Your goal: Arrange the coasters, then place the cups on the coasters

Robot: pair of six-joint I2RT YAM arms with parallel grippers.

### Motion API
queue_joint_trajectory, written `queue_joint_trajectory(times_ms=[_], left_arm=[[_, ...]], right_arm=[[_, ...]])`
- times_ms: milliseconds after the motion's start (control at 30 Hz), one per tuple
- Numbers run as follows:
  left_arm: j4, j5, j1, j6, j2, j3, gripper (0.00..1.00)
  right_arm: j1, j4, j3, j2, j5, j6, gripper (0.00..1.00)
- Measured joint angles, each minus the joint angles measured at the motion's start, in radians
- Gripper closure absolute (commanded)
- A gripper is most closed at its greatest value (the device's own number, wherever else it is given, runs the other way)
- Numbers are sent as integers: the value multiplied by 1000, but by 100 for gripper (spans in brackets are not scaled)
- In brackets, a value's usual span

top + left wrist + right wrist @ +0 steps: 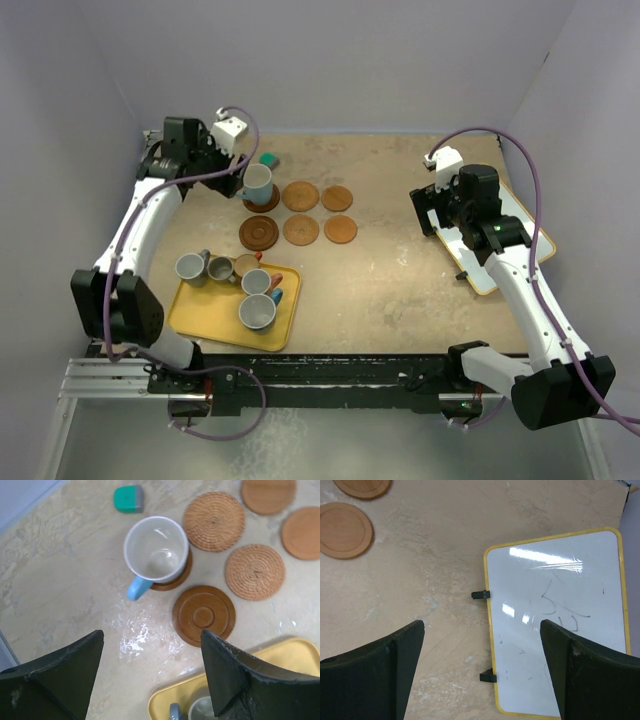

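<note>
Several round brown coasters lie in two rows mid-table, among them a dark one point(259, 233) point(204, 615) and two woven ones point(214, 521) point(255, 571). A light blue cup point(259, 185) point(156, 547) stands upright on the far-left coaster point(172, 582), handle toward the camera in the left wrist view. My left gripper point(218, 163) point(152, 640) hovers just left of that cup, open, nothing between its fingers. Several more cups point(257, 312) stand on the yellow tray point(200, 318) point(165, 700). My right gripper point(432, 210) point(482, 627) is open and empty, over the whiteboard's left edge.
A small teal block point(268, 159) point(128, 499) lies just beyond the blue cup. A yellow-framed whiteboard point(520, 235) point(555, 620) lies at the right under the right arm. Two smooth orange coasters point(342, 530) show at the right wrist view's top left.
</note>
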Motion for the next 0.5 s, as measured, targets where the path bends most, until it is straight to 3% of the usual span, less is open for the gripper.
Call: queue_joint_trajectory(times_ms=[267,500], left_arm=[[14,278,-2,298,-274,-272,23],[-191,434,-64,633,-357,-335,24]], right_arm=[[0,0,0,0,0,0,0],[0,0,0,0,-3,-4,0]])
